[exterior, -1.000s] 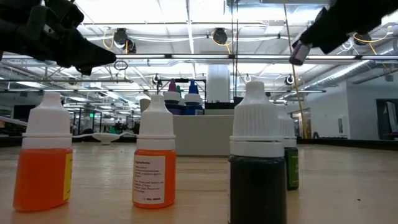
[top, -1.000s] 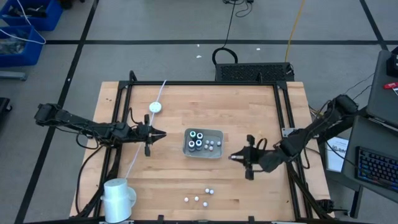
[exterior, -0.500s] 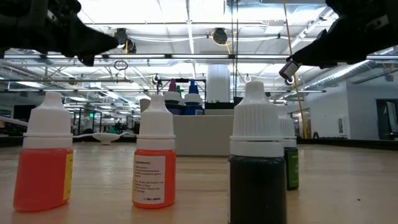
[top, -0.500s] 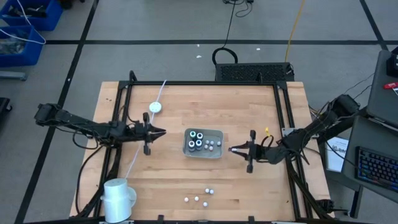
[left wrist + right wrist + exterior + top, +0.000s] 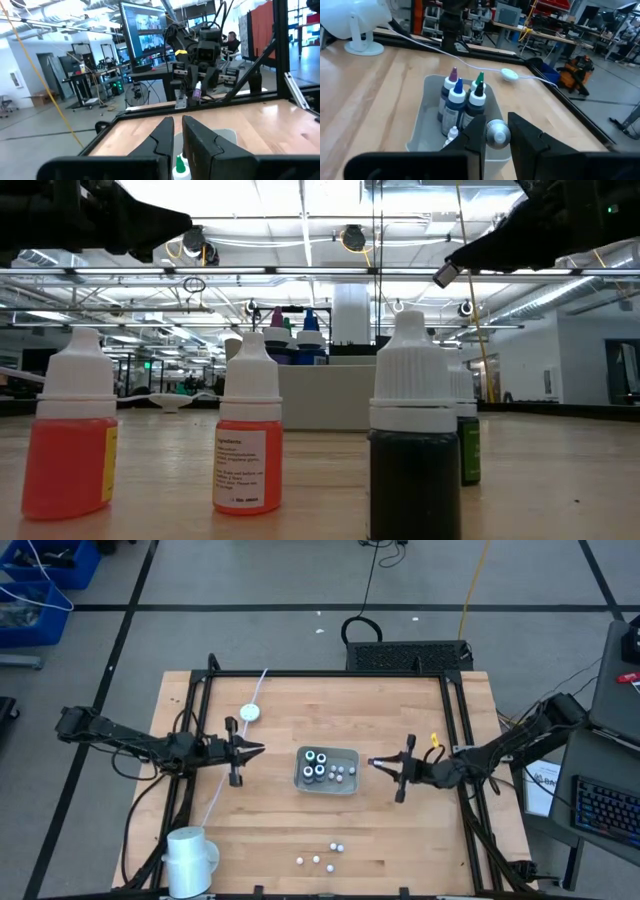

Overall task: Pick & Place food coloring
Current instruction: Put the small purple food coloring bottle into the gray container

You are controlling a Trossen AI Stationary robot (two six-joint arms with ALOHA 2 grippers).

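- High view: right gripper (image 5: 373, 763) now drawn up to the right-hand rim of the grey tray (image 5: 327, 791), closer in and farther from the bench's front edge than a second ago. Left gripper (image 5: 258, 749) parked just off the tray's left side, much as before. Five loose food coloring bottles (image 5: 316, 860) standing near the front edge, well apart from both arms.
- Low view: four of the same bottles in the foreground, orange (image 5: 70, 430), red-orange (image 5: 248, 435), dark (image 5: 413, 440) and a green one (image 5: 466, 435) partly hidden behind the dark one, none touched. High at upper right, a small held bottle (image 5: 444, 275) at the right gripper's tip, shifted leftward and up from half a second ago.
- Left wrist view: own fingers (image 5: 166, 135) close together with only a slit between, gripping nothing. Across the tray rim (image 5: 226, 134), the right gripper pinching that bottle (image 5: 198, 92).
- Right wrist view: fingers (image 5: 476, 135) pinched on the bottle's round grey end (image 5: 498, 133), hanging above the tray's near wall (image 5: 427, 100), taller colour-tipped bottles (image 5: 456, 102) standing inside.
- Judged meaning: carry nearly finished, release into the tray next. Free space beside the tall bottles looks tight, so knocking one is a risk. Five still to fetch.
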